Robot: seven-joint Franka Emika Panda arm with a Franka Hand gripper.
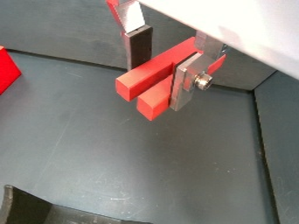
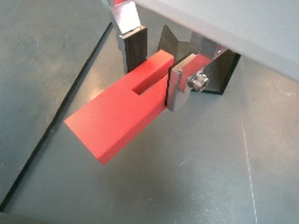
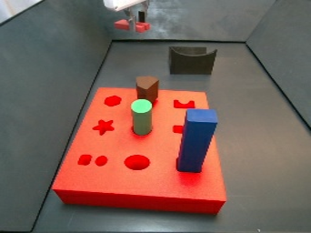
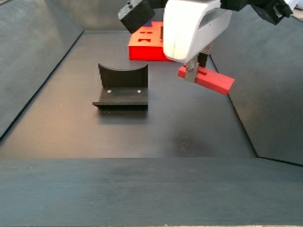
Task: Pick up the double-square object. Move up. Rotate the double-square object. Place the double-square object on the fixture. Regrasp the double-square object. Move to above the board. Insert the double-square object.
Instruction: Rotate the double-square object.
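Observation:
My gripper (image 4: pixel 196 64) is shut on the double-square object (image 4: pixel 208 81), a small flat red-pink block, and holds it above the dark floor. In both wrist views the block (image 1: pixel 149 83) (image 2: pixel 114 116) sticks out sideways from between the silver fingers (image 1: pixel 186 83), which clamp one end. The fixture (image 4: pixel 120 87), a dark block with a U-shaped notch, stands on the floor apart from the gripper; it also shows in a side view (image 3: pixel 191 59). The board (image 3: pixel 122 187), a thick red slab with shaped holes, lies nearer than the fixture. In that side view the gripper (image 3: pixel 131 18) is high at the far end.
On the board stand a tall blue square block (image 3: pixel 197 141), a green cylinder (image 3: pixel 141 116) and a brown peg (image 3: pixel 147 87). A corner of the board (image 1: pixel 6 70) shows in a wrist view. Dark walls enclose the floor on all sides.

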